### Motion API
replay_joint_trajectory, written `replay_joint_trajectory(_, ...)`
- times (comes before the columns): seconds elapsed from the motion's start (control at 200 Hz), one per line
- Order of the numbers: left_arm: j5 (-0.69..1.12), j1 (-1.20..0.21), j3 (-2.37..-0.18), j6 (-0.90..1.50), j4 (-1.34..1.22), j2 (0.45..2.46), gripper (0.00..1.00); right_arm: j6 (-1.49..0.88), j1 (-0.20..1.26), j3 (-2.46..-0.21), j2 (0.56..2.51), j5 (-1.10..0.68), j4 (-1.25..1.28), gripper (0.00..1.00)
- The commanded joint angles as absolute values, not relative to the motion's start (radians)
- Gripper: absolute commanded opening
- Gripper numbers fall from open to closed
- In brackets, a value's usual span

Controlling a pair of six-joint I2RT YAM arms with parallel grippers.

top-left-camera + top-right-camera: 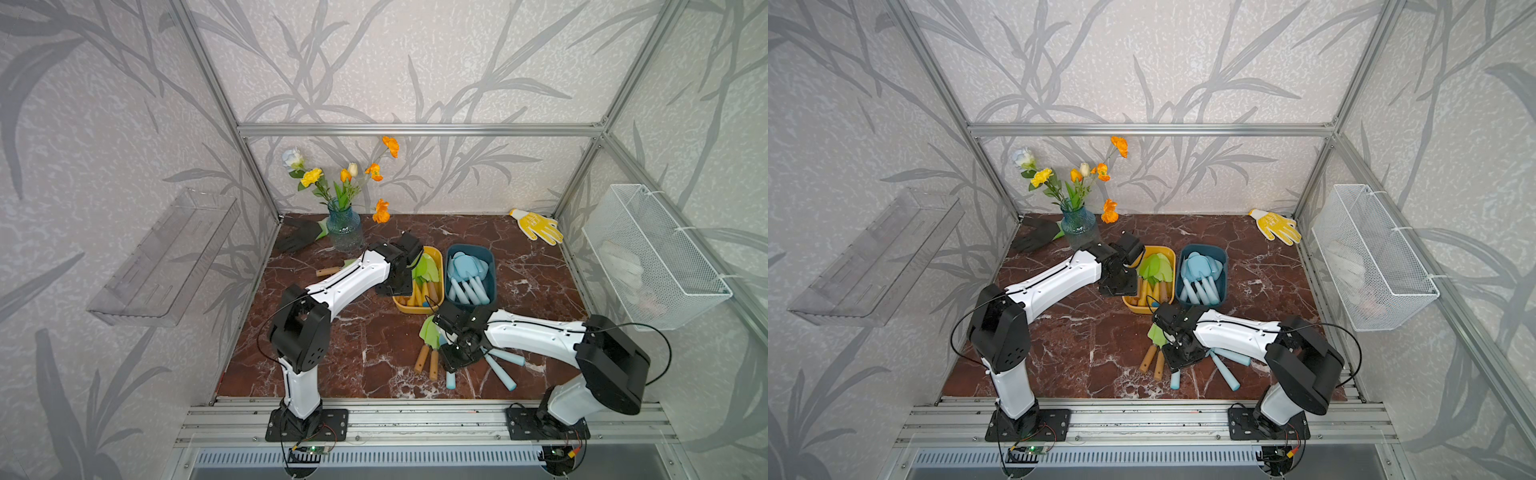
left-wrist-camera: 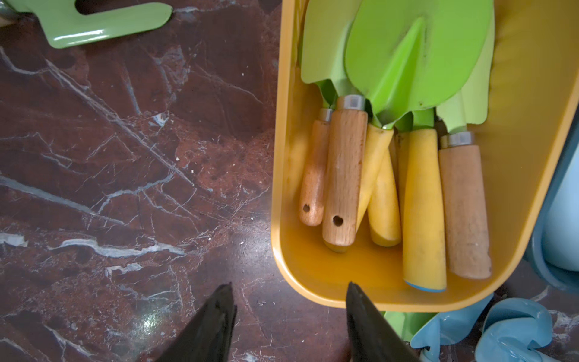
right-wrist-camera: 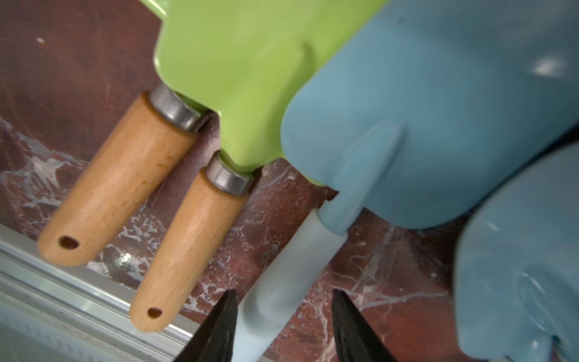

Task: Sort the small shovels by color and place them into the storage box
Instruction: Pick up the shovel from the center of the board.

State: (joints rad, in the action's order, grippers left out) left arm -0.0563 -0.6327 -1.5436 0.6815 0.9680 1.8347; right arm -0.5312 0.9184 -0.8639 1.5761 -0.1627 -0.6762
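Here, left gripper [image 2: 289,284] gapes empty; right gripper [image 3: 284,291] straddles, unclenched, one of three loose blue shovels [image 1: 498,372].

Bright, even light; table [image 2: 147,326] glare; close-ups blurred.

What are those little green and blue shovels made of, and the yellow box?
The green blades: probably painted metal; thin, glossy, with small dark specks. The brown handles: wood, grain visible, with steel-looking collars. The yellow handles: painted wood or plastic, unclear. The blue shovel: moulded plastic, smooth, soft sheen. The yellow box: likely plastic, rounded, satin.
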Motion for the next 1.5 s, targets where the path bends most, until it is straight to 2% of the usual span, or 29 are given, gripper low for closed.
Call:
replay_joint_trajectory(0.0, -0.087, -0.631, -1.527, 0.699, 0.957, 1.767, 0.58, -0.552, 0.931, -0.828, 1.6, -0.191, -0.63, 0.48)
replay_joint_trajectory(0.105, -0.093, -0.63, -1.509, 0.705, 0.956, 1.75, 0.58, -0.564, 0.933, -0.803, 1.614, -0.198, -0.608, 0.41)
replay_joint_trajectory(0.25, -0.089, -0.627, -1.501, 0.706, 0.956, 1.748, 0.58, -0.579, 0.936, -0.779, 1.588, -0.185, -0.614, 0.24)
replay_joint_trajectory(0.325, -0.087, -0.627, -1.502, 0.707, 0.956, 1.752, 0.58, -0.587, 0.936, -0.769, 1.55, -0.157, -0.633, 0.2)
replay_joint_trajectory(0.615, -0.071, -0.627, -1.514, 0.706, 0.951, 1.761, 0.58, -0.562, 0.935, -0.746, 1.321, -0.183, -0.74, 0.16)
replay_joint_trajectory(0.74, -0.074, -0.625, -1.513, 0.707, 0.947, 1.759, 0.58, -0.516, 0.923, -0.809, 1.188, -0.149, -0.832, 0.14)
replay_joint_trajectory(0.87, -0.072, -0.623, -1.506, 0.708, 0.941, 1.757, 0.58, -0.428, 0.791, -0.924, 1.115, -0.115, -0.871, 0.14)
replay_joint_trajectory(1.015, -0.075, -0.623, -1.484, 0.707, 0.933, 1.742, 0.58, -0.336, 0.557, -1.088, 1.213, -0.138, -0.878, 0.14)
replay_joint_trajectory(1.16, -0.044, -0.628, -1.428, 0.698, 0.914, 1.711, 0.59, -0.279, 0.437, -1.237, 1.396, -0.102, -0.88, 0.14)
replay_joint_trajectory(1.315, -0.025, -0.649, -1.339, 0.692, 0.894, 1.66, 0.59, -0.262, 0.362, -1.34, 1.579, -0.132, -0.889, 0.14)
replay_joint_trajectory(1.495, -0.003, -0.69, -1.249, 0.693, 0.881, 1.609, 0.59, -0.255, 0.354, -1.362, 1.701, -0.188, -0.845, 0.14)
